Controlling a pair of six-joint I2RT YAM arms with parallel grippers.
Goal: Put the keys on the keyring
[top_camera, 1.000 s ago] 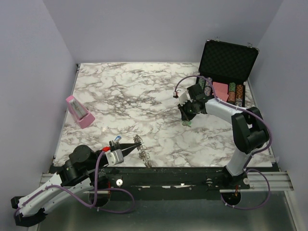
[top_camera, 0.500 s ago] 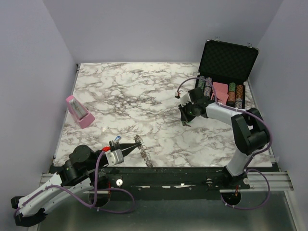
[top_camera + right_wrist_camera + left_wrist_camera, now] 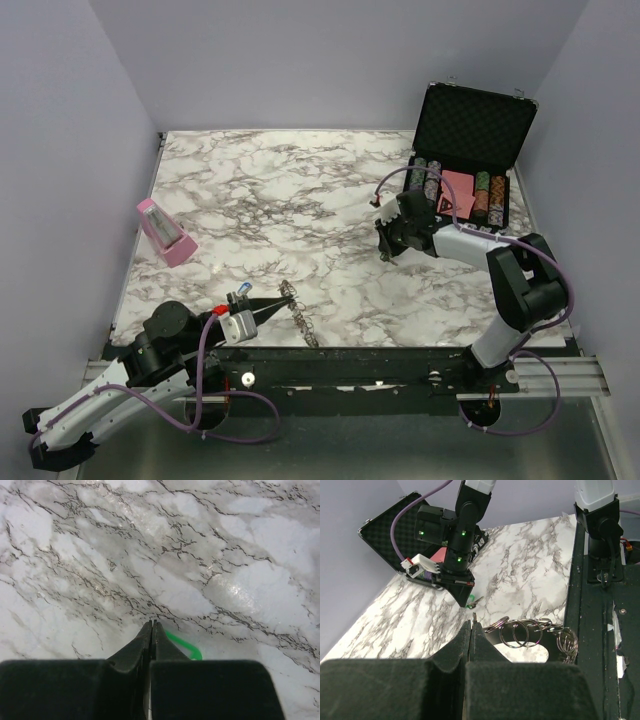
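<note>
Green key [image 3: 183,643] lies just right of right fingers [image 3: 131,655], pressed together, perhaps touching.

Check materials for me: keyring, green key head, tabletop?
keyring: looks like metal. Thin silvery loops with bright glints.
green key head: probably plastic. Saturated, smooth green, but only an edge shows beside the fingers, so that is a guess.
tabletop: marble pattern, white with dark veins and a slight sheen. Real stone or printed laminate, can't tell.
</note>
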